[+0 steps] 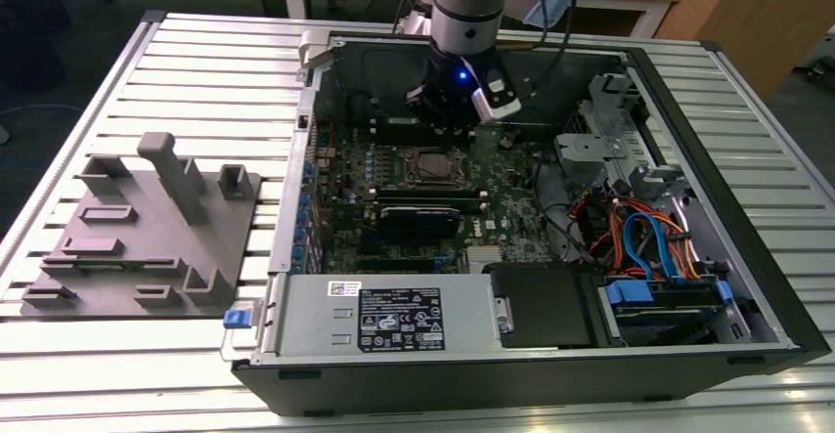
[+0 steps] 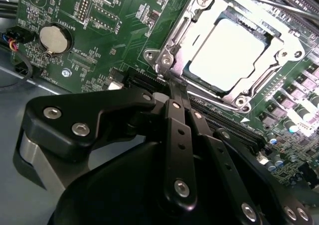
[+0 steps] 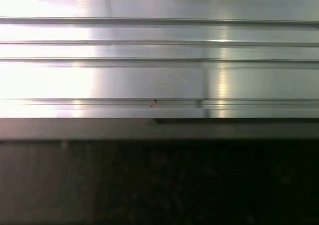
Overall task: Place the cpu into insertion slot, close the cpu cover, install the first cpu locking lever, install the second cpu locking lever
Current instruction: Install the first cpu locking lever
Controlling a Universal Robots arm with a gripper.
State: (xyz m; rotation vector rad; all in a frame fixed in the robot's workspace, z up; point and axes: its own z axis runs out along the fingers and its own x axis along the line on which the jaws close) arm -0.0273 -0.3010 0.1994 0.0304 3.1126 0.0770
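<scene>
The cpu [image 2: 227, 51] lies flat in the insertion slot [image 1: 428, 166] on the green board, its pale metal top showing through the window of the cpu cover [image 2: 174, 38]. The cover is folded down over it. My gripper [image 2: 173, 85] hangs inside the open computer case [image 1: 769, 286], just behind the socket in the exterior view [image 1: 451, 118]. Its black fingers [image 2: 178, 135] are drawn together, and their tips sit at the socket's far corner. Whether they touch a locking lever is hidden. A thin metal rod [image 2: 259, 1] runs along the socket's near side.
A coin battery [image 2: 52, 39] sits on the board beside the socket. Memory modules [image 1: 420, 195], a black card [image 1: 417, 221], the power supply [image 1: 391, 321] and coloured cables [image 1: 639, 238] crowd the case. A grey fixture block [image 1: 144, 228] stands on the slatted table [image 3: 159, 60].
</scene>
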